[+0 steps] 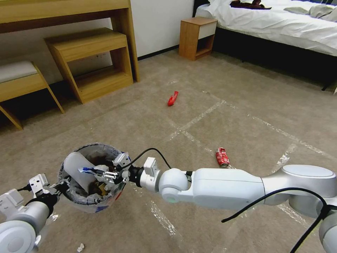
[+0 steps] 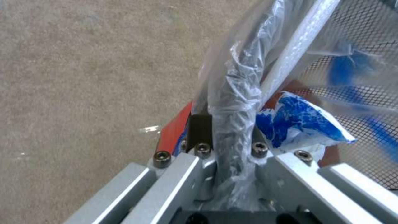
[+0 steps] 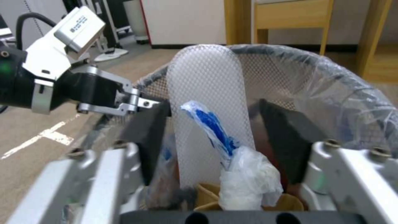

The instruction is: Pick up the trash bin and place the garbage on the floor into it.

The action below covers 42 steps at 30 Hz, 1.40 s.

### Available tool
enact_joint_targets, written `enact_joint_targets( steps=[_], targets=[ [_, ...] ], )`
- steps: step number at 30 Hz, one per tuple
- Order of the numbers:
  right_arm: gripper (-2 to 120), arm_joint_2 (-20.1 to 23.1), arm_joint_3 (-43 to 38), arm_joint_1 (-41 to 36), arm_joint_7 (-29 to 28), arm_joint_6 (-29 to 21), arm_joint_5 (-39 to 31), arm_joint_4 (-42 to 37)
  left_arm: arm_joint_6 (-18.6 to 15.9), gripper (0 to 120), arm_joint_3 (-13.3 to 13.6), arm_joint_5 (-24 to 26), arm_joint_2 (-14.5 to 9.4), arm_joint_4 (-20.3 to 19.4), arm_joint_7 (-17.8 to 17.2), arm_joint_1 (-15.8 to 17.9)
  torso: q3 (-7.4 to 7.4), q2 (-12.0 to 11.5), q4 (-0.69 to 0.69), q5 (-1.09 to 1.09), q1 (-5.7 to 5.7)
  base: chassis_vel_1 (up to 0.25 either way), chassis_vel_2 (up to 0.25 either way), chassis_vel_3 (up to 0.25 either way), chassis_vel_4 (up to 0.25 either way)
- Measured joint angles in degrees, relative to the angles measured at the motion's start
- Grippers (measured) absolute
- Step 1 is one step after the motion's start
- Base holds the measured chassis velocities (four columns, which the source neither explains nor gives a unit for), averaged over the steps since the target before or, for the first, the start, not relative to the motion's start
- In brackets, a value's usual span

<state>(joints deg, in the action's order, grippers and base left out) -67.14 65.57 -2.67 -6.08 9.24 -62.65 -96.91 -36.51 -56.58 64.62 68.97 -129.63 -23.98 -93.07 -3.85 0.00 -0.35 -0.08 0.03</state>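
Note:
My left gripper (image 1: 60, 185) holds the trash bin (image 1: 87, 200) off the floor (image 1: 245, 105), shut on its plastic-wrapped rim (image 2: 232, 102). A white slipper sole (image 3: 207, 93) stands upright inside, with brown cardboard at the bottom. My right gripper (image 1: 107, 174) hangs over the bin's mouth, open. A white-and-blue wad (image 3: 244, 177) lies between its dark pads (image 3: 149, 137), which do not touch it. Garbage on the carpet: a red wrapper (image 1: 172, 98), a crushed red can (image 1: 222, 156) and a small white scrap (image 1: 80, 247).
A wooden desk with a stepped shelf (image 1: 91, 63) and a bench (image 1: 21, 84) line the left wall. A nightstand (image 1: 197, 37) and a bed (image 1: 281, 24) stand at the back right. Shiny tape strips (image 1: 196, 119) cross the carpet.

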Motion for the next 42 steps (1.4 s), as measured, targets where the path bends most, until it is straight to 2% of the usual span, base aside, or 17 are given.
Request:
enact_joint_targets(
  steps=[7, 11, 17, 20, 22, 24, 27, 28, 31, 32, 37, 39, 41, 42],
  targets=[
    [89, -0.1, 0.0, 0.0, 0.1, 0.1, 0.0, -0.1, 0.0, 1, 0.0, 0.0, 0.0, 0.1, 0.0, 0.1, 0.00, 0.0, 0.00, 0.00, 0.00, 0.000, 0.000, 0.000, 0.000],
    [99, 0.0, 0.0, 0.1, 0.1, 0.1, 0.1, -0.3, 0.0, 1, 0.1, 0.0, 0.0, 0.1, 0.0, 0.2, 0.00, 0.0, 0.00, 0.00, 0.00, 0.000, 0.000, 0.000, 0.000],
    [100, 0.7, -2.4, -0.7, 0.0, 0.6, -0.1, -1.5, 0.0, 1, 0.2, -0.1, 0.3, 0.5, 0.0, 0.2, 0.00, 0.0, 0.00, 0.00, 0.00, 0.000, 0.000, 0.000, 0.000],
    [100, 1.3, -6.2, -2.0, 0.1, 1.4, -0.5, -2.6, 0.0, 1, 0.1, -0.2, 0.4, 0.7, -0.1, 0.2, 0.00, 0.0, 0.00, 0.00, 0.00, 0.000, 0.000, 0.000, 0.000],
    [100, 2.0, -14.4, -4.0, 1.6, 3.3, -1.1, -4.0, 0.1, 1, -0.1, -0.2, 0.4, 1.0, 0.0, 0.3, 0.00, 0.0, 0.00, 0.00, 0.00, 0.000, 0.000, 0.000, 0.000],
    [100, 2.3, -17.0, -4.5, 2.0, 3.5, -1.4, -4.6, 0.1, 1, -0.2, -0.2, 0.4, 1.0, 0.0, 0.3, 0.00, 0.0, 0.01, 0.00, 0.00, 0.000, 0.000, 0.000, 0.000],
    [100, 5.1, -28.2, -6.2, 4.0, 4.6, -3.4, -7.2, 0.1, 1, -0.5, -0.3, 0.4, 1.1, 0.0, 0.4, 0.00, 0.0, 0.00, 0.01, 0.00, 0.000, 0.000, 0.000, 0.000],
    [100, 5.1, -28.2, -6.2, 4.0, 4.6, -3.4, -7.2, 0.1, 1, -0.5, -0.3, 0.4, 1.1, 0.0, 0.4, 0.00, 0.0, 0.00, 0.01, 0.00, 0.000, 0.000, 0.000, 0.000],
    [100, 8.5, -37.6, -7.8, 6.5, 5.6, -4.7, -8.6, 0.3, 1, -0.8, -0.2, 0.2, 1.3, 0.1, 0.4, 0.00, 0.0, -0.01, 0.01, 0.00, 0.000, 0.000, 0.000, 0.000],
    [100, 8.5, -37.6, -7.8, 6.5, 5.6, -4.7, -8.6, 0.3, 1, -0.8, -0.2, 0.2, 1.3, 0.1, 0.4, 0.00, 0.0, -0.01, 0.01, 0.00, 0.000, 0.000, 0.000, 0.000],
    [100, 12.1, -50.2, -12.1, 9.6, 6.9, -6.0, -10.4, 0.5, 1, -1.3, -0.2, 0.1, 1.4, 0.3, 0.3, 0.00, 0.0, -0.01, 0.02, 0.00, 0.000, 0.000, 0.000, 0.000],
    [100, 12.4, -51.1, -12.6, 9.8, 7.1, -6.1, -10.5, 0.5, 1, -1.4, -0.2, 0.1, 1.4, 0.3, 0.3, 0.00, 0.0, -0.01, 0.02, 0.00, 0.000, 0.000, 0.000, 0.000],
    [100, 14.4, -58.8, -17.5, 10.6, 8.0, -5.9, -11.7, 0.5, 1, -1.8, -0.2, 0.3, 1.2, 0.3, 0.0, 0.00, 0.0, 0.01, 0.01, -0.01, 0.000, 0.000, 0.000, 0.000],
    [100, 14.6, -59.9, -18.5, 10.6, 8.0, -5.7, -11.9, 0.5, 1, -1.9, -0.2, 0.3, 1.2, 0.3, 0.0, 0.00, 0.0, 0.01, 0.01, 0.00, 0.000, 0.000, 0.000, 0.000]
  ],
)
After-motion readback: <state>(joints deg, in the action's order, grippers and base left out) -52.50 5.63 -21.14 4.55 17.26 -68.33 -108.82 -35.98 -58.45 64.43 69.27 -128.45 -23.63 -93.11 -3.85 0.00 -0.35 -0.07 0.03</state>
